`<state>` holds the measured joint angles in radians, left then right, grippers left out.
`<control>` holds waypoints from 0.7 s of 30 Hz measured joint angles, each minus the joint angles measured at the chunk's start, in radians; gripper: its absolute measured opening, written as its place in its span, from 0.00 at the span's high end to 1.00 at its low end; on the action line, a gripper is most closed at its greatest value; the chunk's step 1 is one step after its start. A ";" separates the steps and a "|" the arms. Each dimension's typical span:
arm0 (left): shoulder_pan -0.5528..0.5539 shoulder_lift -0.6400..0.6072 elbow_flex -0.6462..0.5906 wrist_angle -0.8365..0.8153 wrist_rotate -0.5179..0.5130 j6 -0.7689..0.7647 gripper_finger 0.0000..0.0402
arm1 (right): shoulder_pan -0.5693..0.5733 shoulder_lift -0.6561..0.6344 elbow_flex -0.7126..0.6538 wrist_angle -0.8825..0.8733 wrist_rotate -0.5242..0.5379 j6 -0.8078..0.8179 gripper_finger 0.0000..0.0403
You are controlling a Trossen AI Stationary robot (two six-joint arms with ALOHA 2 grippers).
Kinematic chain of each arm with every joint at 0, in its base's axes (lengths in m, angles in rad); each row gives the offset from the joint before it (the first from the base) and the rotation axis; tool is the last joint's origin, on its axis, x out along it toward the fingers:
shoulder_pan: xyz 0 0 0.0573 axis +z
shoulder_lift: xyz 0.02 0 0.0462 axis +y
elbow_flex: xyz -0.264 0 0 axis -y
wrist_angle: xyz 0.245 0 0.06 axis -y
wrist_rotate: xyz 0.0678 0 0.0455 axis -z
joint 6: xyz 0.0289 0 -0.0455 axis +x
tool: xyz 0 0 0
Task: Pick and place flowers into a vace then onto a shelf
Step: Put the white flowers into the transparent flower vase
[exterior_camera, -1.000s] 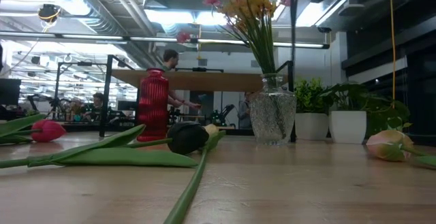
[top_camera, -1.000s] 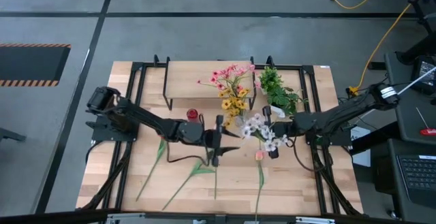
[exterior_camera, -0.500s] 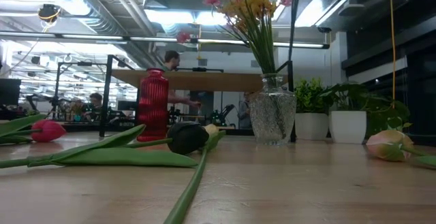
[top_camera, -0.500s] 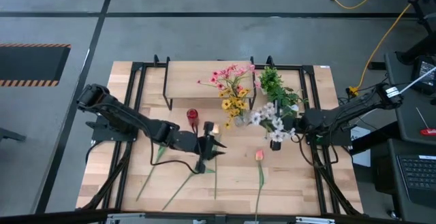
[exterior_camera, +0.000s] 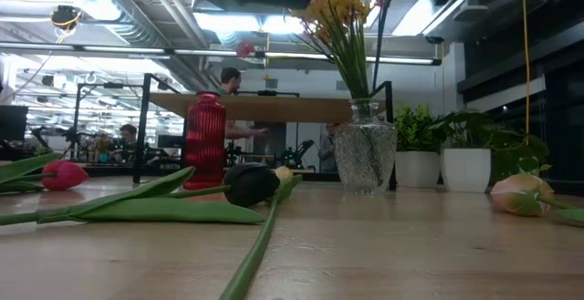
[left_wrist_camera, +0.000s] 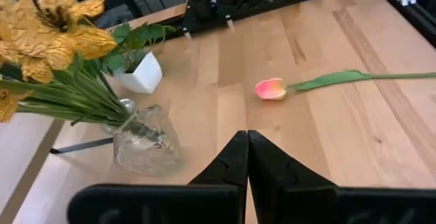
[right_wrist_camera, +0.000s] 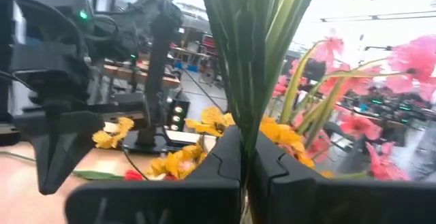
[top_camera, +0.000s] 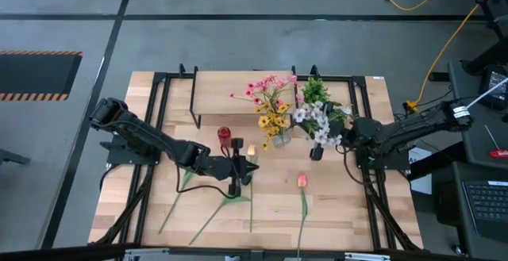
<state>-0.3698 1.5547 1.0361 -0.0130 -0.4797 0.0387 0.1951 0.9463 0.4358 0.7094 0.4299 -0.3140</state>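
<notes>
Item one: the right gripper [top_camera: 319,151], which we find just right of the glass vase [top_camera: 279,140], its fingers [right_wrist_camera: 225,159] pinched on the green stems of a white flower bunch [top_camera: 317,123] held upright, blooms over the leafy plant in the white pot [top_camera: 324,104].

Item two: the left gripper [top_camera: 235,188], well above the middle of the table [top_camera: 357,205], its fingers [left_wrist_camera: 235,159] pressed together with nothing between them (the wrist view shows them meeting edge to edge above bare wood). It sits high over the upper end of a long green stem [top_camera: 208,218] lying on the table.

Item three: the vase, standing in front of the shelf [top_camera: 238,94], already holding pink flowers [top_camera: 266,88] and yellow flowers [top_camera: 272,120].

Item four: loose flowers flat on the table. We count a peach tulip [top_camera: 302,181] right of centre with its stem running toward the near edge, a red tulip [exterior_camera: 62,173], and a second green stem [top_camera: 176,201] on the left side.

Item five: a red ribbed vase [top_camera: 224,136], upright, left of the glass one.

Item six: people [exterior_camera: 228,81] in the room beyond the table, seen in the low view.
</notes>
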 joint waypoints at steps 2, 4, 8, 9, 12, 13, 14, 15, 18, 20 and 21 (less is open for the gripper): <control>-0.003 0.000 -0.025 0.040 0.000 0.000 0.99 | -0.027 0.000 0.000 -0.003 -0.050 0.028 1.00; -0.003 0.000 -0.079 0.114 0.002 0.000 1.00 | -0.054 0.000 0.000 -0.021 -0.074 0.050 1.00; 0.002 0.001 -0.170 0.282 0.002 0.027 0.99 | -0.088 0.001 0.000 -0.064 -0.093 0.100 1.00; 0.005 0.001 -0.183 0.315 0.004 0.032 0.99 | -0.090 0.001 0.000 -0.070 -0.094 0.102 1.00; 0.006 -0.001 -0.199 0.351 0.020 0.053 1.00 | -0.090 0.009 0.000 -0.073 -0.095 0.113 1.00; 0.006 -0.003 -0.199 0.355 0.023 0.058 1.00 | -0.090 0.014 0.000 -0.072 -0.095 0.123 1.00; 0.006 -0.004 -0.199 0.359 0.025 0.060 1.00 | -0.090 0.022 0.000 -0.071 -0.095 0.129 1.00; 0.006 -0.004 -0.199 0.361 0.025 0.061 1.00 | -0.090 0.032 0.000 -0.070 -0.095 0.136 1.00; 0.006 -0.004 -0.199 0.376 0.023 0.061 0.99 | -0.091 0.071 0.000 -0.072 -0.094 0.153 1.00; 0.006 -0.004 -0.199 0.379 0.021 0.061 0.99 | -0.097 0.100 0.000 -0.066 -0.094 0.154 1.00; 0.006 -0.004 -0.199 0.377 0.021 0.061 0.99 | -0.102 0.117 0.000 -0.058 -0.094 0.155 1.00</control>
<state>-0.3637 1.5509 0.8371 0.3644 -0.4585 0.1001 0.0933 1.0634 0.4355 0.6513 0.3359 -0.1588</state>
